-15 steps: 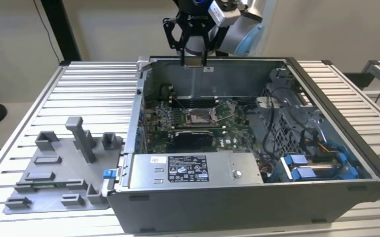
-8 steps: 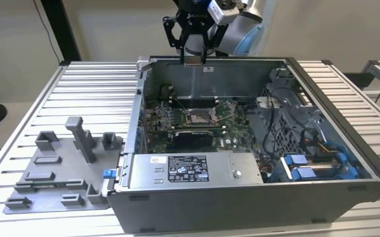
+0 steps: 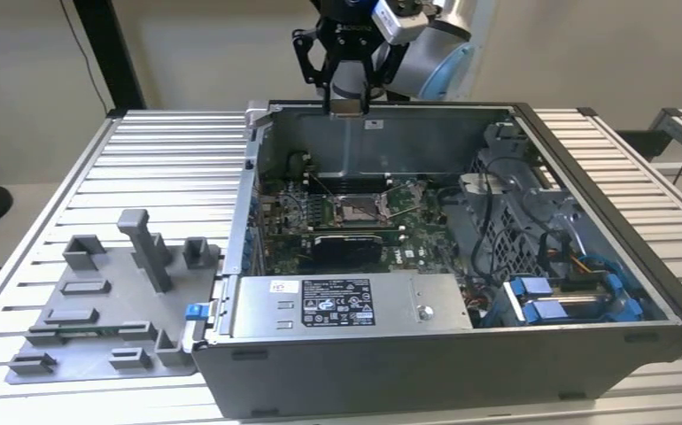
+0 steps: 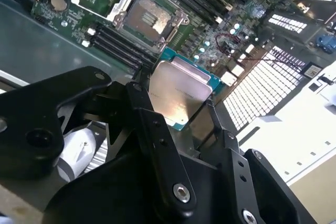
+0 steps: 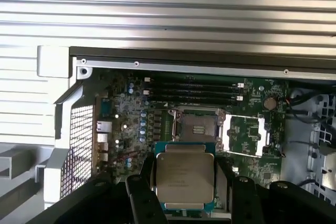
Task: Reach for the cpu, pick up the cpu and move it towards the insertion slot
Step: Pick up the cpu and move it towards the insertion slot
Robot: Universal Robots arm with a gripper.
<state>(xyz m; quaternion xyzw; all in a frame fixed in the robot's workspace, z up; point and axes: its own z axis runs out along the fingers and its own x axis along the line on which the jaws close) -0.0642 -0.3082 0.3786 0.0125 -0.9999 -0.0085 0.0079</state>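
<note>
While the cpu (image 5: 185, 180) is clamped in the end effector (image 5: 185, 192), pickup is judged complete. The insertion slot (image 5: 198, 128) has not been reached.

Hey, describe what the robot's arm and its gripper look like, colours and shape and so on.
In the exterior view the arm is rounded silver-grey metal with a pale blue joint cap. The gripper is matte black, built from flat, angular linkage bars. In the second wrist view those fingers show round silver pivot screws at the joints. No cables or markings stand out on them.
</note>
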